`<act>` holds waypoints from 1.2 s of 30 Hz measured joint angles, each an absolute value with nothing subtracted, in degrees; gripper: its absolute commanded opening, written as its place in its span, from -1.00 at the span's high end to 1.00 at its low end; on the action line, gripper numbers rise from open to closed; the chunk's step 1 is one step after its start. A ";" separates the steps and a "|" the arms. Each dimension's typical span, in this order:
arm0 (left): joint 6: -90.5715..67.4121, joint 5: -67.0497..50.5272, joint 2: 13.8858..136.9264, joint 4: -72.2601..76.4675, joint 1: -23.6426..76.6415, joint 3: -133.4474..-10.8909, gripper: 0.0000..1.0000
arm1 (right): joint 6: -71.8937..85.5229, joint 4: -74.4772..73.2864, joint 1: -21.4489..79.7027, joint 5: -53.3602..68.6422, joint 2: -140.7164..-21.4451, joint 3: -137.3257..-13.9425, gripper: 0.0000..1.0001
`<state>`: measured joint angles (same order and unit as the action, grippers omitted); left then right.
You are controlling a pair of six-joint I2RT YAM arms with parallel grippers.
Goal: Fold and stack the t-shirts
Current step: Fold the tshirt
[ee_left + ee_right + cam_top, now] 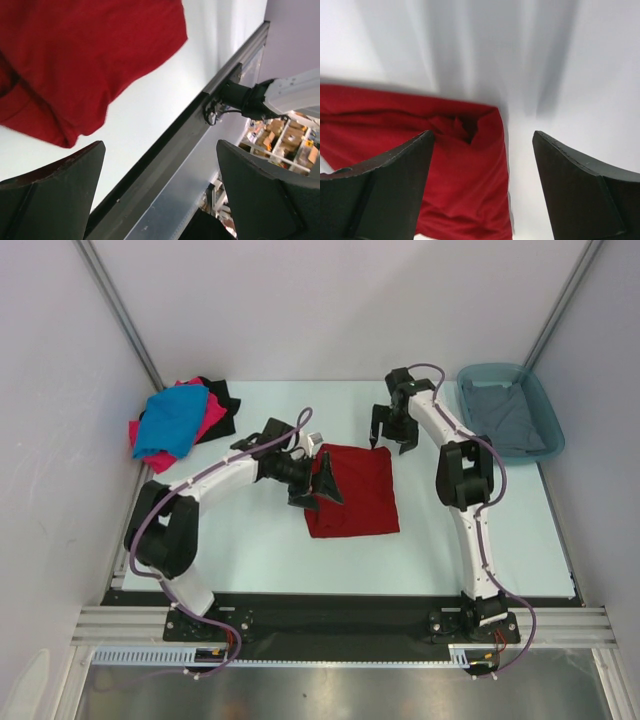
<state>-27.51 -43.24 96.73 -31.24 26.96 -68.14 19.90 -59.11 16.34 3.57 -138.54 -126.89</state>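
Observation:
A dark red t-shirt [352, 492] lies folded into a rough square in the middle of the table. My left gripper [322, 483] hangs open at its left edge; the left wrist view shows the red t-shirt [75, 65] above empty jaws. Over the shirt's far right corner my right gripper [390, 435] stands open, and the right wrist view has that corner of the red t-shirt [465, 170] between its spread fingers, untouched. A bright blue t-shirt [172, 420] tops a hot pink one [210, 418] and a black one [222, 400] at the far left. A grey t-shirt [502, 415] lies in the tub.
The teal plastic tub [548, 420] sits at the far right corner. White walls close in the table on three sides. A black rail [330, 605] runs along the near edge by the arm bases.

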 measured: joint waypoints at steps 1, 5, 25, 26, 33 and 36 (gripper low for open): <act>-27.64 -44.05 97.14 -30.94 27.38 -68.14 -1.00 | 19.70 -59.33 16.34 3.53 -139.52 -127.81 -0.72; -28.27 -47.22 101.25 -30.72 29.78 -69.71 -0.99 | 19.22 -60.77 16.43 2.85 -142.28 -130.06 -0.72; -20.45 -42.87 118.72 -44.45 36.77 -79.29 -0.99 | 19.66 -54.08 18.35 -3.97 -132.42 -110.89 -0.71; -20.49 -42.17 118.50 -44.80 36.77 -79.26 -1.00 | 19.73 -53.82 18.35 -4.08 -131.79 -109.82 -0.71; -20.49 -34.48 117.27 -48.27 36.60 -79.94 -0.99 | 21.08 -52.21 18.28 -4.12 -126.65 -101.30 -0.71; -20.45 -31.38 117.21 -50.15 35.83 -80.58 -0.99 | 21.78 -51.96 18.33 -4.10 -123.98 -97.01 -0.71</act>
